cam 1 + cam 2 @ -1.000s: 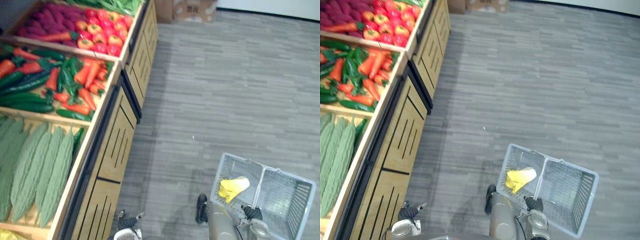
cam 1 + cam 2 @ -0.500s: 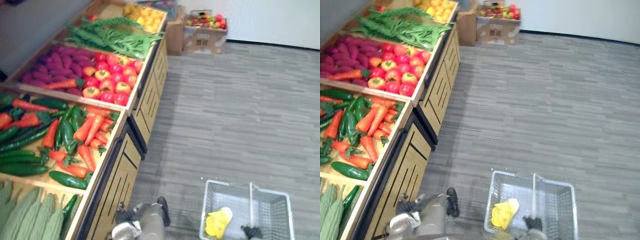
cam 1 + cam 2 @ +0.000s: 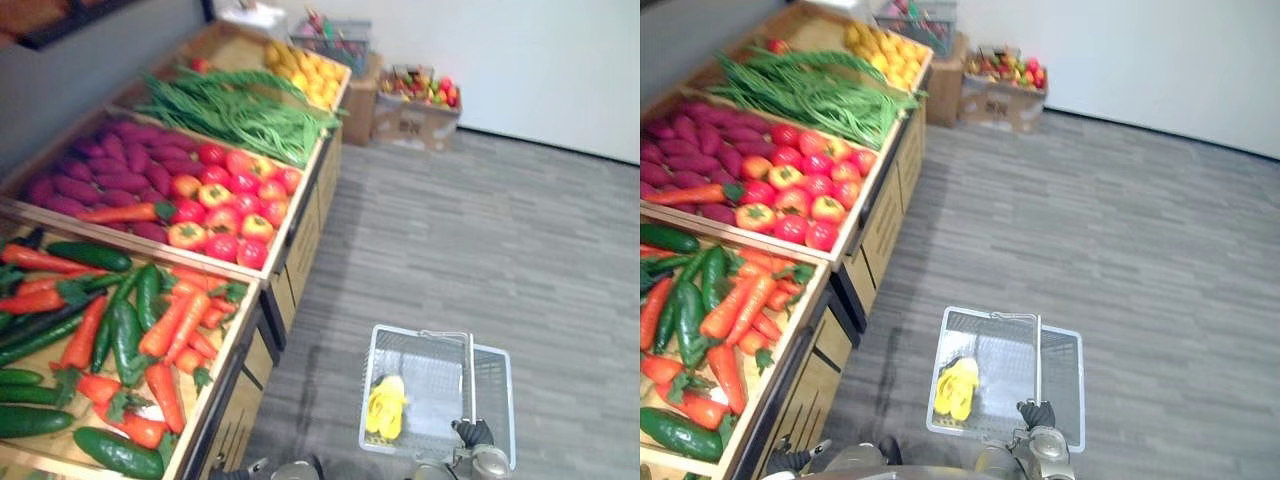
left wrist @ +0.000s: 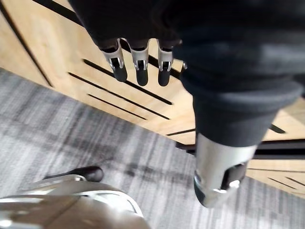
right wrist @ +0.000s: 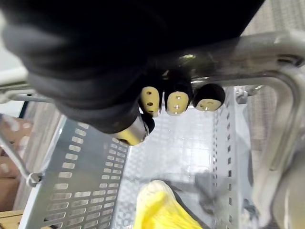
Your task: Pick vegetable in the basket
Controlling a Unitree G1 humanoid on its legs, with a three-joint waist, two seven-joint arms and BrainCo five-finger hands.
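A pale grey plastic basket (image 3: 432,388) hangs over the floor from its metal handle (image 5: 267,47). My right hand (image 3: 472,432) is shut round that handle, fingers (image 5: 177,101) curled under the bar. A yellow vegetable (image 3: 385,408) lies in the basket's left end and appears again below the hand as a yellow lump (image 5: 159,207). My left hand (image 4: 139,67) hangs open and holds nothing, its fingers straight beside the wooden front (image 4: 43,52) of the produce stand. The nearest bin holds carrots, cucumbers and green peppers (image 3: 130,330).
The wooden stand runs along the left with bins of tomatoes (image 3: 230,205), purple sweet potatoes (image 3: 90,180), green beans (image 3: 240,110) and yellow fruit (image 3: 300,70). A cardboard box of fruit (image 3: 415,95) stands by the far wall. Grey plank floor (image 3: 520,230) spreads to the right.
The camera has swung up along the stand: the bitter gourds have left the picture and the farther bins and wall have come in. The basket stays in my right hand.
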